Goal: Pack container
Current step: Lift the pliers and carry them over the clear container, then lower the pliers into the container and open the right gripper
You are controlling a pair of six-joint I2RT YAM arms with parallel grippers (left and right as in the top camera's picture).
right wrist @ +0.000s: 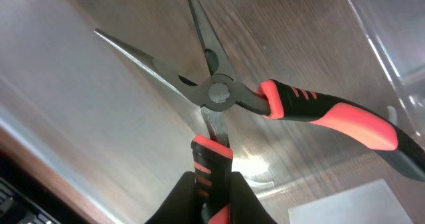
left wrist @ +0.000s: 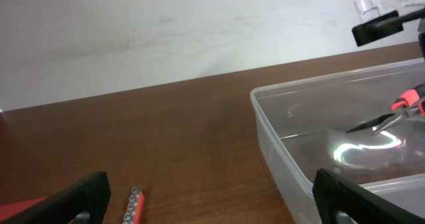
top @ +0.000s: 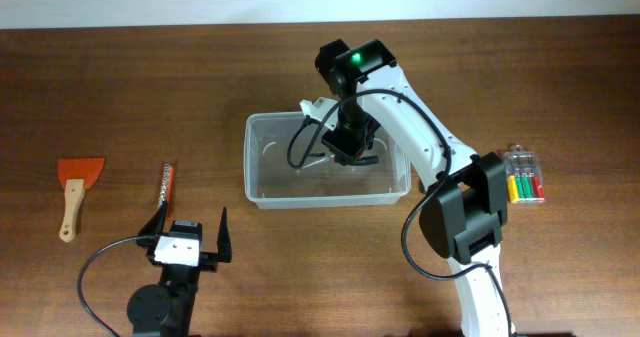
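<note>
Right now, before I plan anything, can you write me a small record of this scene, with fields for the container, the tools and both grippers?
container: clear plastic rectangular tub, mid-table
inside it: red-and-black-handled long-nose pliers, spread open
right gripper: inside the tub, shut on one pliers handle
left gripper: open, empty, outside the tub
outside, left: orange scraper with wooden handle; narrow red strip of metal bits
outside, right: clear case of coloured batteries

Scraper [top: 78, 182], bit strip [top: 167, 185], batteries [top: 525, 182] (clear case) and red-handled pliers [right wrist: 218, 94] show.
</note>
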